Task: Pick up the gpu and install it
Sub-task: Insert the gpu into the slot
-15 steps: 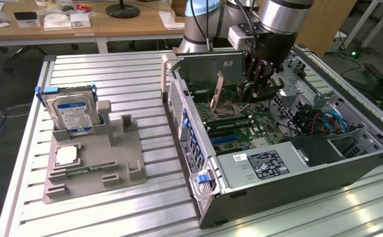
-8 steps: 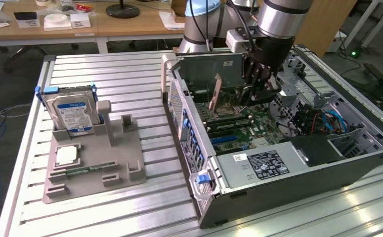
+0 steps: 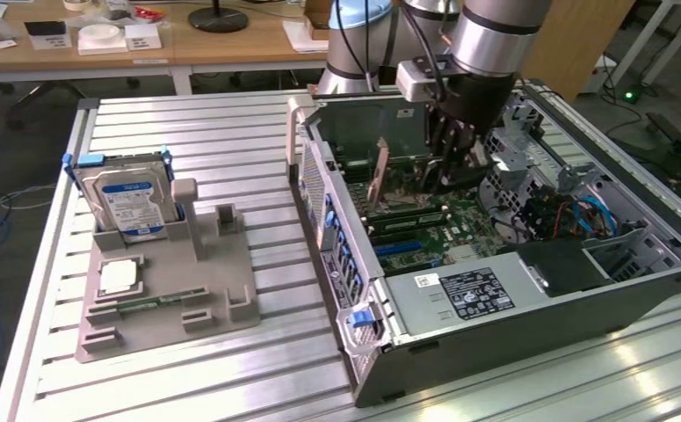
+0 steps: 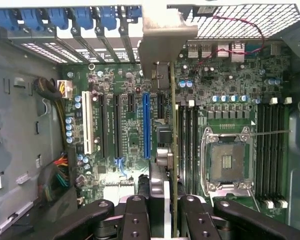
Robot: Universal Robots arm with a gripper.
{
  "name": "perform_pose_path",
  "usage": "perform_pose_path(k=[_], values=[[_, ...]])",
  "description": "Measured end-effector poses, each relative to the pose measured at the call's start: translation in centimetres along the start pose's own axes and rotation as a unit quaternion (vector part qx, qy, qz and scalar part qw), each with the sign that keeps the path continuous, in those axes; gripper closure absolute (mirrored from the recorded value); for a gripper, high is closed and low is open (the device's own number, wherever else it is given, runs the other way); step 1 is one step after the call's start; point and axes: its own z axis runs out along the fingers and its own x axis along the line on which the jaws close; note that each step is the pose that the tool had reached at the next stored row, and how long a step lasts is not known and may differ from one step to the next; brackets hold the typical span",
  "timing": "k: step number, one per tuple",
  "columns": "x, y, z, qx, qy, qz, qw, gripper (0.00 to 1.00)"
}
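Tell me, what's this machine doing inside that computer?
A robot arm's gripper is holding the gpu, a thin card seen edge-on, with its metal bracket at the far end. It hangs inside the open computer case, just above the motherboard, near the long blue slot. Whether the card is seated yet is hard to tell. On the table outside, a hard drive stands in a grey holder.

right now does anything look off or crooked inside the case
Nothing stands out. The gripper holds the gpu edge-on and upright above the motherboard, running parallel to the blue slot.
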Motion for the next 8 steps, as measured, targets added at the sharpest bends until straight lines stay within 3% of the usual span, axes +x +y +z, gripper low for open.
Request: perform_pose_path(k=[8], values=[[0.22, 0.64, 0.69, -0.0024, 0.0004, 0.000, 1.0000, 0.72]])
